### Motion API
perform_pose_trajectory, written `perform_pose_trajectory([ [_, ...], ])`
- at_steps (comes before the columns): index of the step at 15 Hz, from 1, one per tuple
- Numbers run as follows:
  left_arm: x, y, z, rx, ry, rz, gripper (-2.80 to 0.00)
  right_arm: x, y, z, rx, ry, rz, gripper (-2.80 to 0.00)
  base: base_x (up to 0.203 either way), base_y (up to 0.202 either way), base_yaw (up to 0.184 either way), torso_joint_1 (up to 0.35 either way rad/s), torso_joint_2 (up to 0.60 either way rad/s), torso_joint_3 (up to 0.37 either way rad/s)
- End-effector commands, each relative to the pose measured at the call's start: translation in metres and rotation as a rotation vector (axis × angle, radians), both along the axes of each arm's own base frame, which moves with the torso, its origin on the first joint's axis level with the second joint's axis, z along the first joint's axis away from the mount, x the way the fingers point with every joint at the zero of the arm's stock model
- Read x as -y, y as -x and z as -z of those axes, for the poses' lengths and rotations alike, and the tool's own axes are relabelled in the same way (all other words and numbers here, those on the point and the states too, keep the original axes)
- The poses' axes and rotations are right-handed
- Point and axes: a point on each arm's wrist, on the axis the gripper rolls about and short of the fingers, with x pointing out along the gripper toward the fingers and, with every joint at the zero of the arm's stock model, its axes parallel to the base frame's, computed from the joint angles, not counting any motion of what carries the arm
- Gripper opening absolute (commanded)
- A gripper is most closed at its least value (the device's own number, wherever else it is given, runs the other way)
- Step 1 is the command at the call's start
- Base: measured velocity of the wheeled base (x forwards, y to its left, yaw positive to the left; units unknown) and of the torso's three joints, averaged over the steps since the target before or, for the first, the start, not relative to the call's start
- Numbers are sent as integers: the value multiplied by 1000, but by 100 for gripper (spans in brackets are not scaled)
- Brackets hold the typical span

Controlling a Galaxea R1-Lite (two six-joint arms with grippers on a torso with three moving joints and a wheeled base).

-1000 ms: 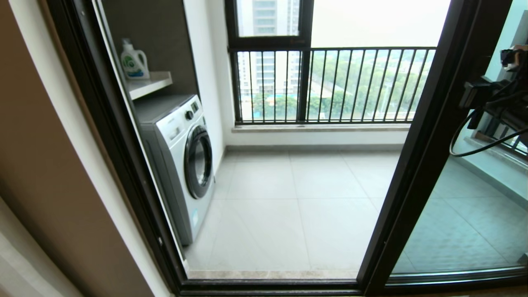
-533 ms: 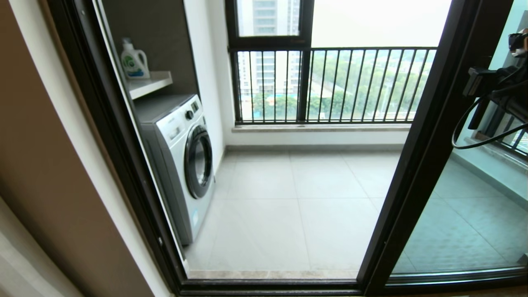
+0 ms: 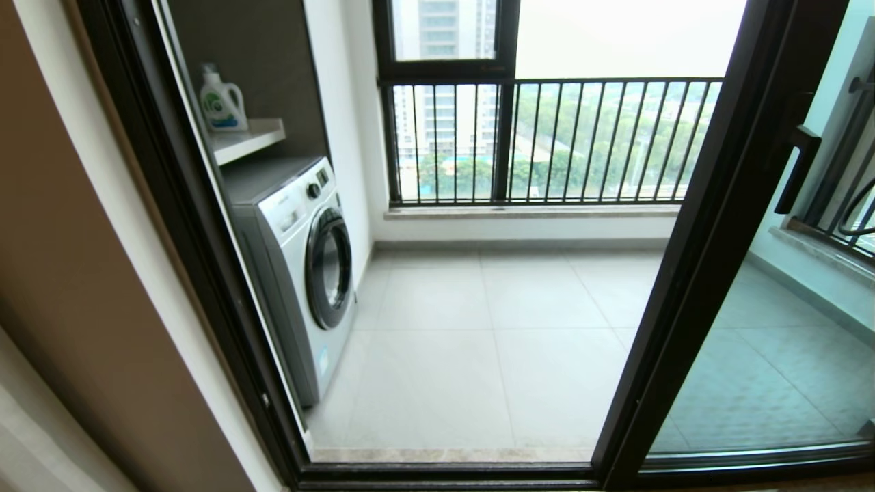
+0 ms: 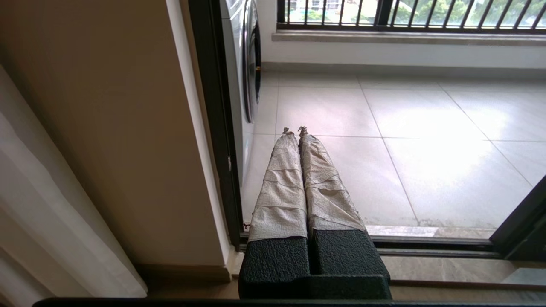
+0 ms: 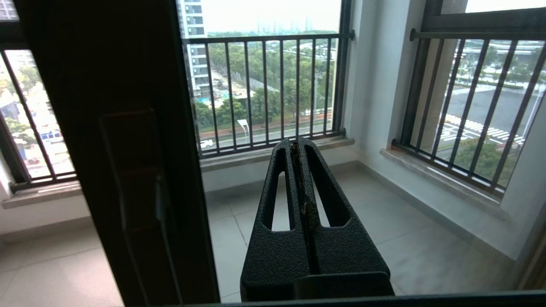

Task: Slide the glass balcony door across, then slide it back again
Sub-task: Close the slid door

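Observation:
The glass balcony door stands at the right of the doorway, its dark upright slanting down to the floor track, and the opening to its left is wide. Its small dark latch handle shows bare on the upright. In the right wrist view the same upright fills the side of the picture. My right gripper is shut and empty beside it, facing the glass and touching nothing. It is out of the head view. My left gripper is shut, low, and pointing over the door track.
A white washing machine stands just inside the balcony on the left, under a shelf with a detergent bottle. Black railing bars close off the far side. A beige wall and a curtain lie left of the doorway.
My right arm, which was up against the door's handle at the right edge of the head view, has pulled away out of that view. The handle is now uncovered. The door has stayed put.

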Motion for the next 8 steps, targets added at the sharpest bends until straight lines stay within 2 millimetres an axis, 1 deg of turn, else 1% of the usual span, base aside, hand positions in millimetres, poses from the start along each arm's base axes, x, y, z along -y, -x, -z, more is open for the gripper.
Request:
perform_pose_trajectory([
  [1, 0, 0, 0, 0, 1, 0, -280, 31, 2, 18, -40, -25, 50, -280, 0, 0, 0, 0, 0, 0],
  [3, 0, 0, 0, -1, 1, 0, -280, 45, -3, 34, -72, -52, 68, -280, 0, 0, 0, 0, 0, 0],
  [5, 0, 0, 0, 0, 1, 0, -280, 52, -11, 49, -98, -80, 59, -280, 0, 0, 0, 0, 0, 0],
  [6, 0, 0, 0, 0, 1, 0, -280, 52, -14, 54, -111, -84, 38, -280, 0, 0, 0, 0, 0, 0],
  [8, 0, 0, 0, 0, 1, 0, -280, 45, -24, 58, -121, -87, 6, -280, 0, 0, 0, 0, 0, 0],
])
